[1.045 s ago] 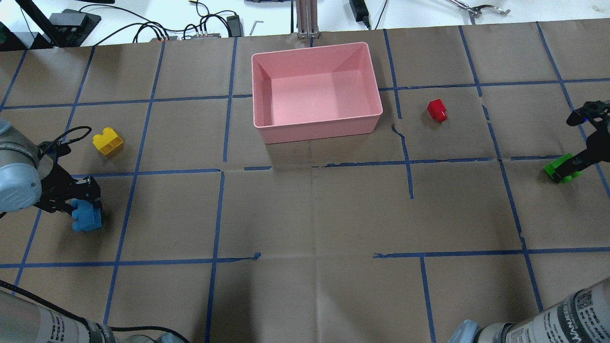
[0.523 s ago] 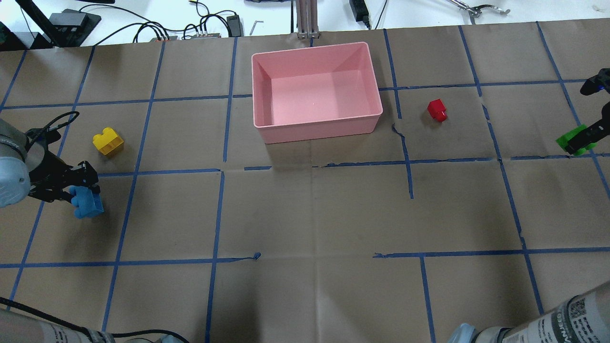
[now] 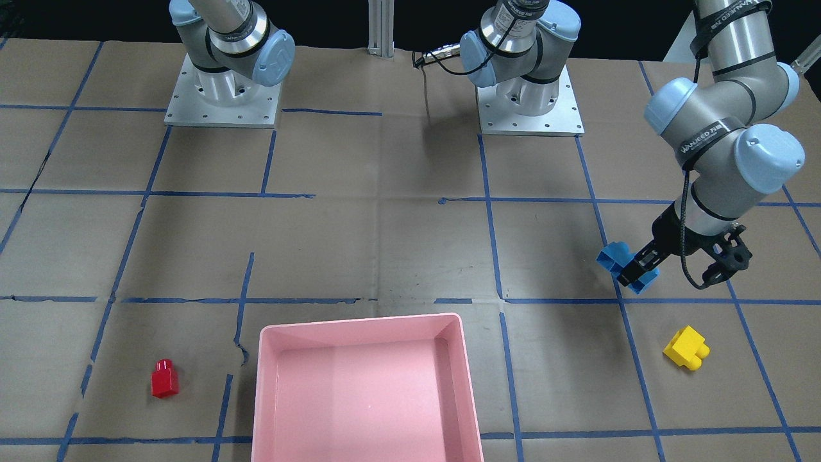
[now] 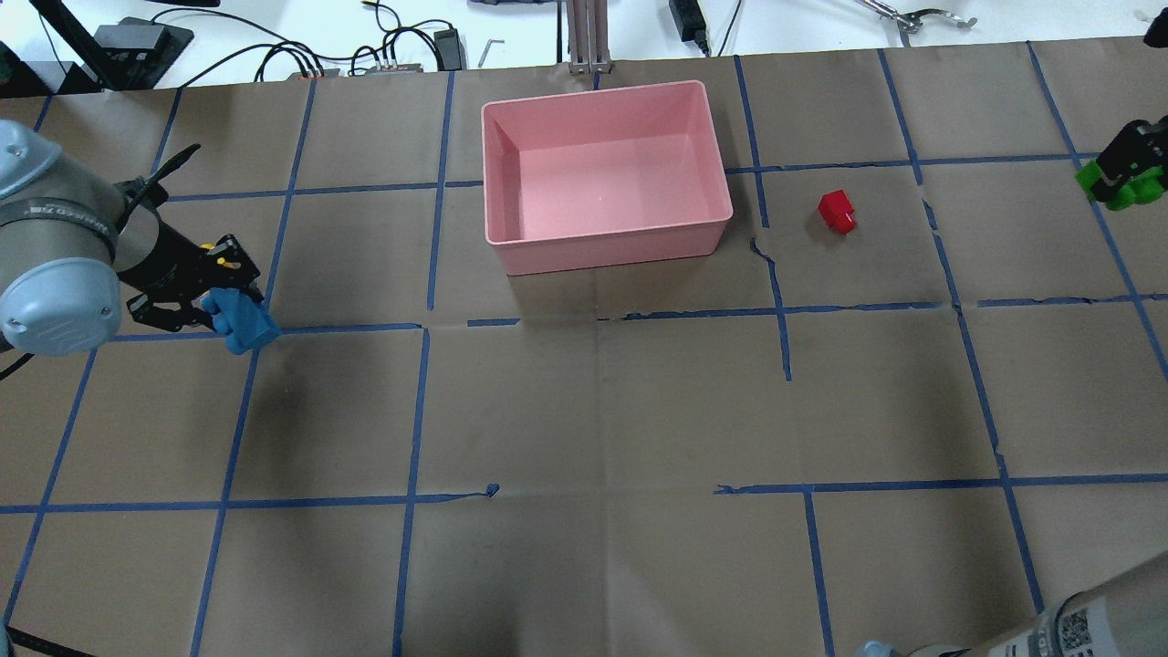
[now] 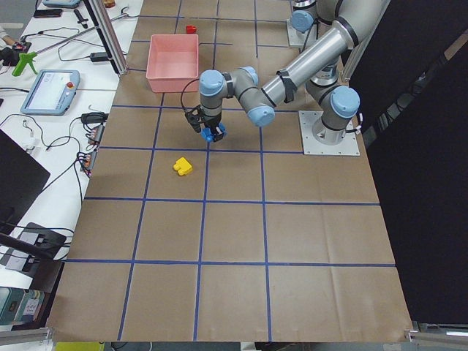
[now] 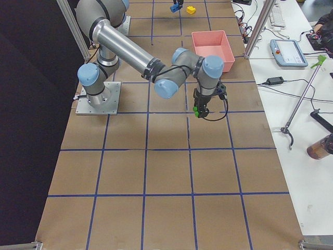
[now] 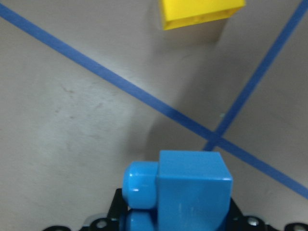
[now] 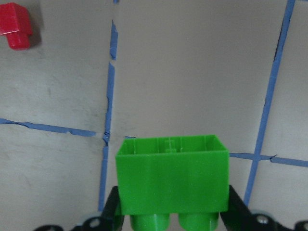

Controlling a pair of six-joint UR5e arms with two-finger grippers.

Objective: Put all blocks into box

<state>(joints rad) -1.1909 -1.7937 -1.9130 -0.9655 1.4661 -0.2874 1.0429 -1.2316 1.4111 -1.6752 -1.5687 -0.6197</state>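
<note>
On a table [image 4: 593, 411] covered in brown paper with a blue tape grid, a pink box [image 4: 607, 245] sits on the side far from the robot, near the middle. At the table's left, well apart from the box, the left gripper [image 3: 641, 268] hangs with its fingers closed on a blue block [image 4: 245, 324]. This block is held above the paper, with a shadow beneath it. A yellow block [image 3: 685, 348] lies on the paper near that gripper, on the side farther from the robot; from overhead the gripper hides nearly all of it. At the table's far right edge, the right gripper [image 4: 1127, 164] has its fingers clamped on the two sides of a green block [image 8: 172, 175]. The two studs of the green block point sideways, and the block is raised off the paper. A red block [image 4: 836, 211] rests on the paper to the right of the box, near it but not touching, between the box and the right gripper
</note>
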